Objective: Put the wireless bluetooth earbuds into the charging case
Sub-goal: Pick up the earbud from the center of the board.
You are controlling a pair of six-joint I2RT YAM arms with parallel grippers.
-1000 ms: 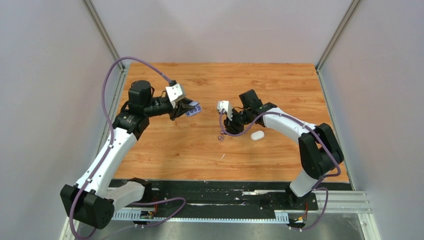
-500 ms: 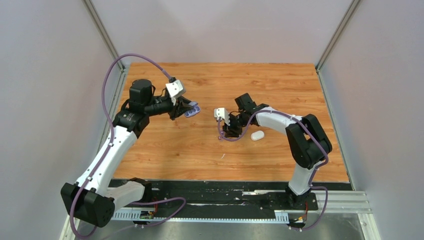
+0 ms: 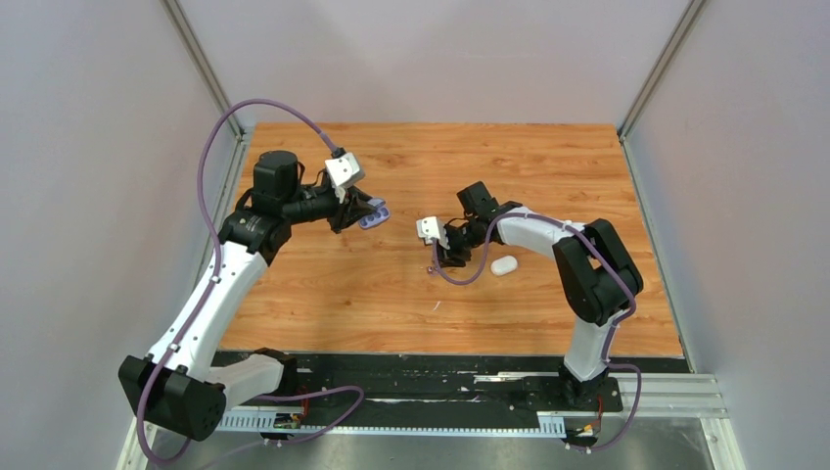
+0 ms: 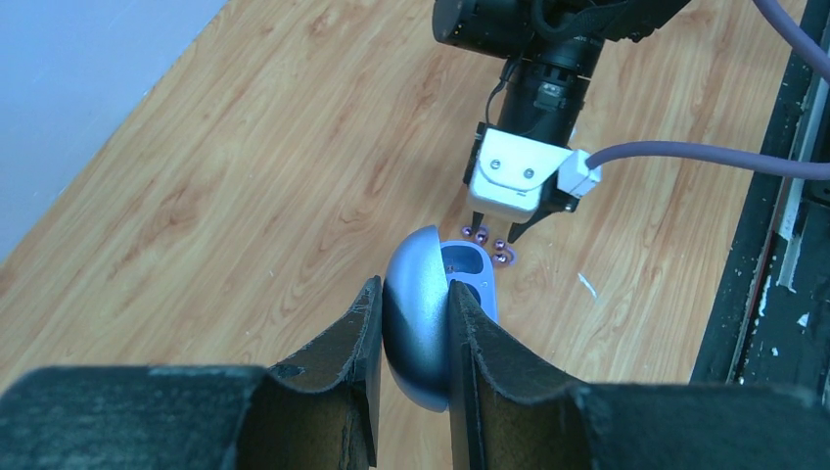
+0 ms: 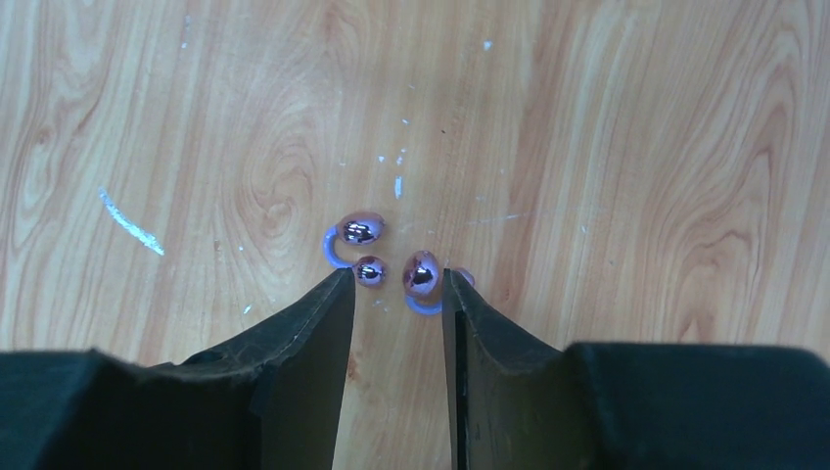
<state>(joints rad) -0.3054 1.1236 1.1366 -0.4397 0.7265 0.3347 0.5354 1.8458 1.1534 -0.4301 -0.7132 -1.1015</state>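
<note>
In the overhead view, the left pincer was raised over the left half of the wooden surface, clamped on a bluish-purple charging case. The right pincer pointed down near the middle of the surface, with the purple earbuds showing as tiny dark specks right at its tips. A white oval case lay on the wood just to the right of that pincer, apart from it.

From the left wrist, the two dark fingers pressed on either side of the charging case's rounded lid. The case was hinged open, its pale hollow base facing the camera. Beyond it the right pincer hung tips-down, and the earbuds sat as small shiny beads on the surface around and between those tips.

From the right wrist, the right pincer's jaws stood apart and gripped nothing. The earbuds lay on the bare wood just ahead of the tips. One was a pair of glossy beads joined by a pale lilac hook, by the left finger. The other showed one bead close to the right finger, its hook running partly behind that finger. Both earbuds were outside the charging case.
</note>
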